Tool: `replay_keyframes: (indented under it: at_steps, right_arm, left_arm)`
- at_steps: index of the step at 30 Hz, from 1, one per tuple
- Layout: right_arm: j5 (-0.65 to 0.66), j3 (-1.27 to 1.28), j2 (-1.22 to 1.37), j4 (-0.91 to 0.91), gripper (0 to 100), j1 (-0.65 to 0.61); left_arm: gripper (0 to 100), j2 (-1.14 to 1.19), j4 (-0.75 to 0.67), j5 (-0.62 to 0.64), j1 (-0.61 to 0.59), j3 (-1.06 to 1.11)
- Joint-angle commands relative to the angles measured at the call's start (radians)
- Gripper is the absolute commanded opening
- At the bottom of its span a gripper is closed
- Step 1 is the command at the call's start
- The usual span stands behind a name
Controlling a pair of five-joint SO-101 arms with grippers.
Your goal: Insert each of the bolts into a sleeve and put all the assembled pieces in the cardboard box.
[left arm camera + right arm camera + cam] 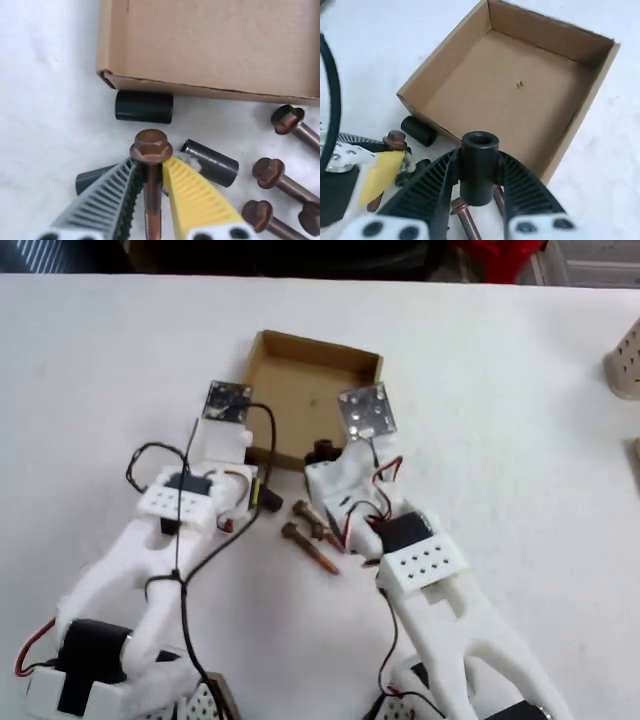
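My left gripper (150, 167) is shut on a copper bolt (151, 147), head outward, between its grey and yellow fingers, close to the cardboard box (215, 45). My right gripper (479, 167) is shut on a black sleeve (479, 145), held upright with its bore showing, just in front of the empty box (520, 115). In the high view both grippers (265, 495) (322, 453) sit at the box's (310, 390) near edge. Loose sleeves (144, 106) (210, 162) lie by the box. Several loose bolts (270, 172) (310, 535) lie between the arms.
A third sleeve (92, 177) is partly hidden behind the grey finger. The left gripper's yellow finger (382, 170) shows beside the right gripper. A pale perforated object (625, 360) stands at the table's right edge. White table surrounds the box.
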Motion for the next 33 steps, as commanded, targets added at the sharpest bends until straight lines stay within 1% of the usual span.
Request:
replay_keyframes:
  at_steps: [1, 4, 8, 10, 14, 25, 28, 33]
  right_arm:
    - [-0.034, 0.078, -0.035, -0.183, 1.7, -0.033]
    - [-0.035, 0.212, -0.038, -0.387, 1.7, -0.071]
    - [-0.034, 0.362, -0.038, -0.688, 1.6, -0.077]
    - [-0.037, 0.407, -0.038, -0.786, 1.6, -0.077]
    - [-0.038, 0.451, -0.038, -0.863, 1.6, -0.079]
    - [-0.038, 0.588, -0.035, -1.178, 1.6, -0.079]
    - [-0.038, 0.609, -0.028, -1.219, 1.6, -0.094]
    - [-0.034, 0.649, -0.028, -1.234, 1.6, -0.156]
  left_arm:
    - [2, -0.051, -0.025, -0.009, -0.016, -0.017]
    - [2, -0.053, -0.029, -0.009, -0.042, -0.018]
    - [2, -0.053, -0.057, -0.009, -0.051, -0.014]
    - [2, -0.053, -0.058, -0.009, -0.051, -0.012]
    - [2, -0.053, -0.058, -0.009, -0.051, -0.012]
    - [2, -0.054, -0.06, -0.009, -0.051, -0.011]
    - [2, -0.054, -0.06, -0.009, -0.051, -0.011]
    - [2, -0.079, -0.066, -0.011, -0.053, -0.025]
